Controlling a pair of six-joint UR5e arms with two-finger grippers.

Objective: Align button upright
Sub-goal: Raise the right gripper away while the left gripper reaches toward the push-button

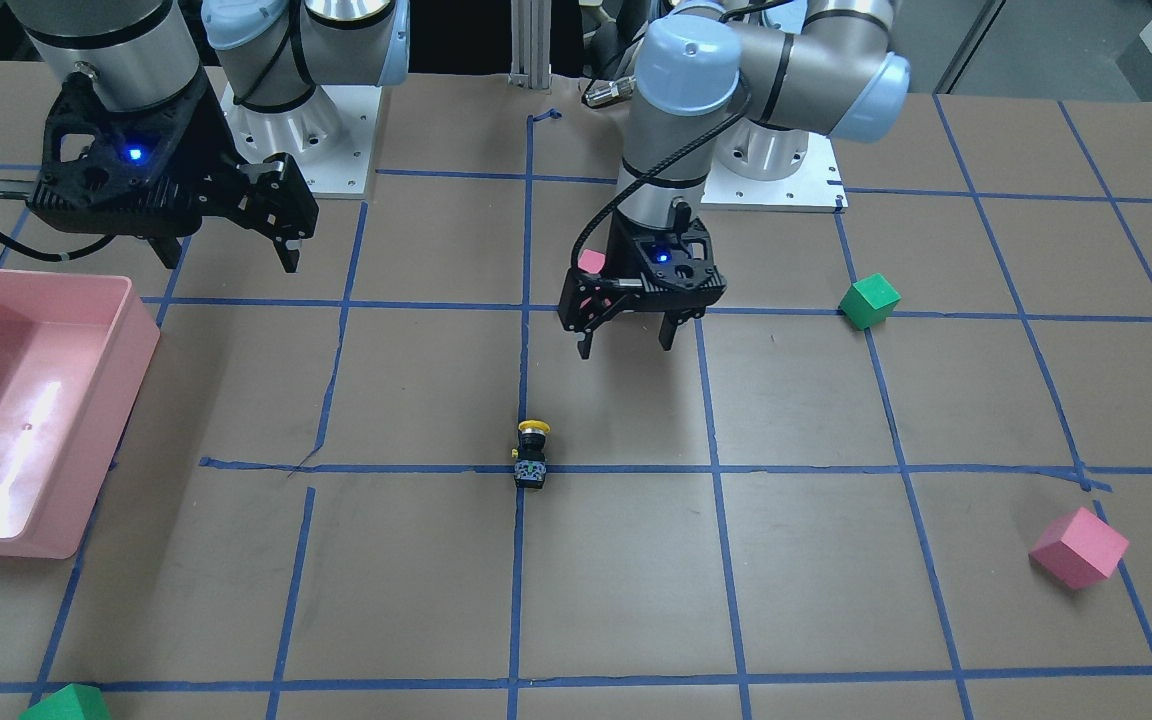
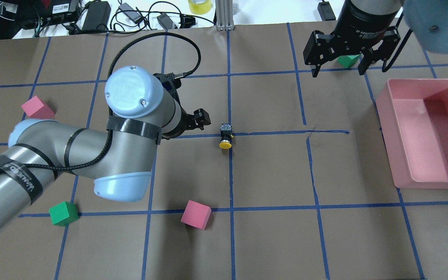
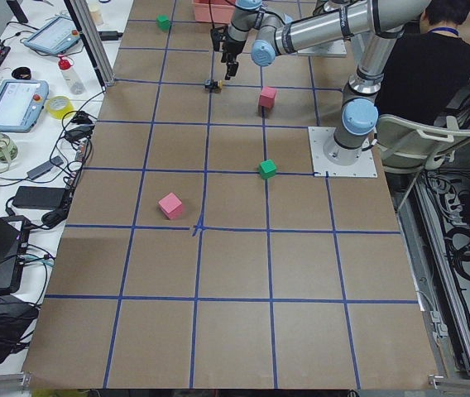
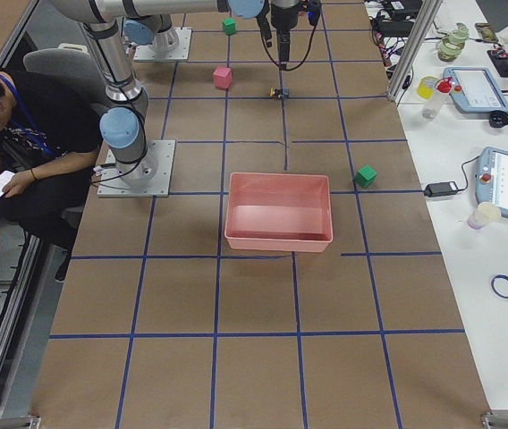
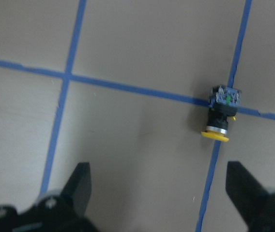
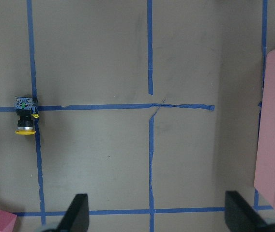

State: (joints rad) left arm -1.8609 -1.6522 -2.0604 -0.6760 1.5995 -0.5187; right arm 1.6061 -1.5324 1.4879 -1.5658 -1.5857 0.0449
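The button [image 1: 532,453] lies on its side on a blue tape crossing near the table's middle, its yellow cap pointing toward the robot. It also shows in the overhead view [image 2: 226,136], the left wrist view [image 5: 220,116] and the right wrist view [image 6: 25,116]. My left gripper [image 1: 626,342] is open and empty, hovering above the table beside the button on the robot's side. In its wrist view [image 5: 159,193] the button lies ahead of the fingers, to the right. My right gripper [image 2: 337,70] is open and empty, held high at the far side near the bin.
A pink bin [image 2: 434,182] stands on the robot's right side. There are pink cubes [image 2: 37,108] [image 2: 196,214] and green cubes [image 2: 63,213] [image 2: 347,60] scattered on the brown paper. An operator sits behind the robot in the side views.
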